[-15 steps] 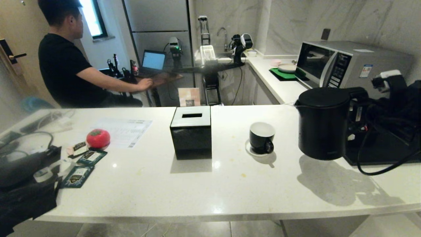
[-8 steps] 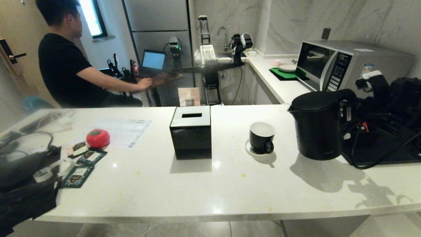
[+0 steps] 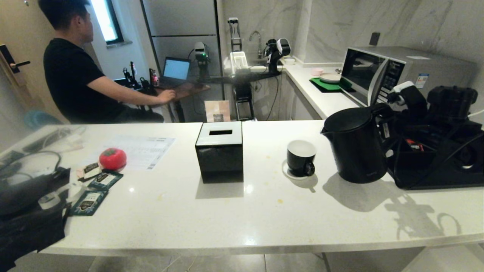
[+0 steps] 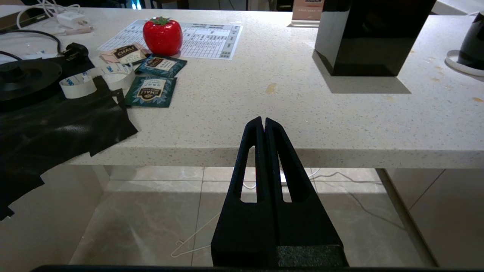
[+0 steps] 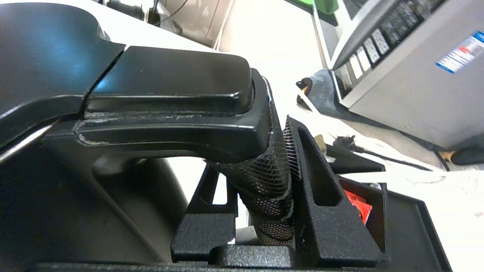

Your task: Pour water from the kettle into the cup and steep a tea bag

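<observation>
The right gripper (image 5: pixel 264 181) has its jaws clamped on the mesh-wrapped handle of the matte black kettle (image 3: pixel 353 145), which tilts slightly, spout towards the cup (image 3: pixel 300 157), at the right of the white tabletop (image 3: pixel 242 211). The glossy black cup, white inside, stands on a small white saucer (image 3: pixel 287 172) just left of the kettle, apart from it. A square black box (image 3: pixel 220 151) with a slot sits farther left. Tea bag sachets (image 4: pixel 151 90) and a red tomato-shaped object (image 4: pixel 162 36) lie near the left end. The left gripper (image 4: pixel 263 124) is held above tabletop height, just out past the front edge, jaws pressed together and empty. A person (image 3: pixel 79 68) sits at a laptop (image 3: pixel 176 70) behind.
</observation>
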Motion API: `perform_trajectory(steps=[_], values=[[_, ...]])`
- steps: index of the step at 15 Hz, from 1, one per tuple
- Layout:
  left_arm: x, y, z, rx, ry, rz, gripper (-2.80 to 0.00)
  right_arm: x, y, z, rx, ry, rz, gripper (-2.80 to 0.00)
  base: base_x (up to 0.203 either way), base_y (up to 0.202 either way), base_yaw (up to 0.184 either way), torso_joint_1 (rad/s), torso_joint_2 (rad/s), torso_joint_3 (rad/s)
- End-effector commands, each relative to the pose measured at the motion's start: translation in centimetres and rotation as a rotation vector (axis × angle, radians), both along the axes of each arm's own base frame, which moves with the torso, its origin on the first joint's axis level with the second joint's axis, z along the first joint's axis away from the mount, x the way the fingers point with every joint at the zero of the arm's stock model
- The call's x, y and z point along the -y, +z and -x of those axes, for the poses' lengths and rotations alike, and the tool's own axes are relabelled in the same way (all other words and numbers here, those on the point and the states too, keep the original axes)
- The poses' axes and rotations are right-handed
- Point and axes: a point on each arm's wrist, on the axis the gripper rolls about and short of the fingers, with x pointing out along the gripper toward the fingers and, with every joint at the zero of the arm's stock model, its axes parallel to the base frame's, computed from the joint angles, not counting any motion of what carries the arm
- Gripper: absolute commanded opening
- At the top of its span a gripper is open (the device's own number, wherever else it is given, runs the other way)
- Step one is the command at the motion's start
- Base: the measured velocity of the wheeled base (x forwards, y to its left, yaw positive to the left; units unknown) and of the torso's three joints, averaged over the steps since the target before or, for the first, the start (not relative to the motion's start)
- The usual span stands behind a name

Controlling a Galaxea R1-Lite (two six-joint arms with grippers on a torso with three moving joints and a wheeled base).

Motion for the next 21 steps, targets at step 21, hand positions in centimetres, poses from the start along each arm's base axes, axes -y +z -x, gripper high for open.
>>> perform_trajectory(steps=[21], values=[[0.0, 0.0, 0.0, 0.0, 0.001, 0.001, -2.8, -2.4, 0.8, -3.2, 0.011, -0.003, 0.23, -2.8, 0.0, 0.0, 0.0, 0.0, 0.0, 0.0]])
